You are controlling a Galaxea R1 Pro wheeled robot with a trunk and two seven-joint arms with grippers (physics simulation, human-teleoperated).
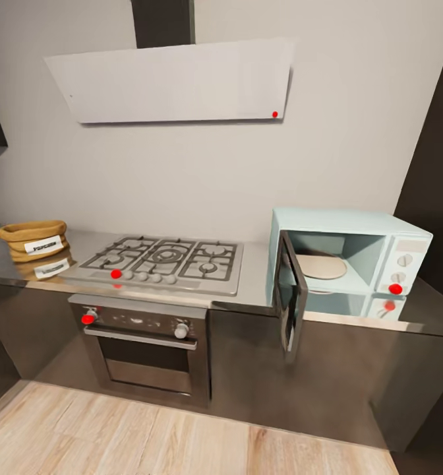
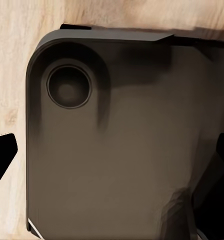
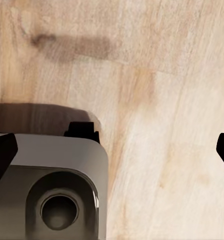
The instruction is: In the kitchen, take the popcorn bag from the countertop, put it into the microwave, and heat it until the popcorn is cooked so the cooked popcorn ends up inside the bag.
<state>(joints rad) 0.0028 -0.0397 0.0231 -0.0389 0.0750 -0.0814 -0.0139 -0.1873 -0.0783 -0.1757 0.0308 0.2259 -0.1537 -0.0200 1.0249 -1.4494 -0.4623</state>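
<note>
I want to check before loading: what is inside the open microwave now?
Inside the microwave, whose door hangs open, lies one round pale turntable plate with nothing on it. The popcorn bag sits on the countertop, left of the hob. The door hides the cavity's left edge.

The light is soft and even, rather bright, with no strong glare. The glossy countertop (image 1: 254, 290) reflects the popcorn bag (image 1: 34, 239) and the microwave (image 1: 353, 254). The head view looks slightly blurred, and straight lines stay straight near 3 and 9 o'clock. In the wrist views soft shadows lie on the wooden floor (image 3: 162, 90).

Tan popcorn bag (image 1: 33, 239), mint-blue microwave (image 1: 353, 254)
</note>
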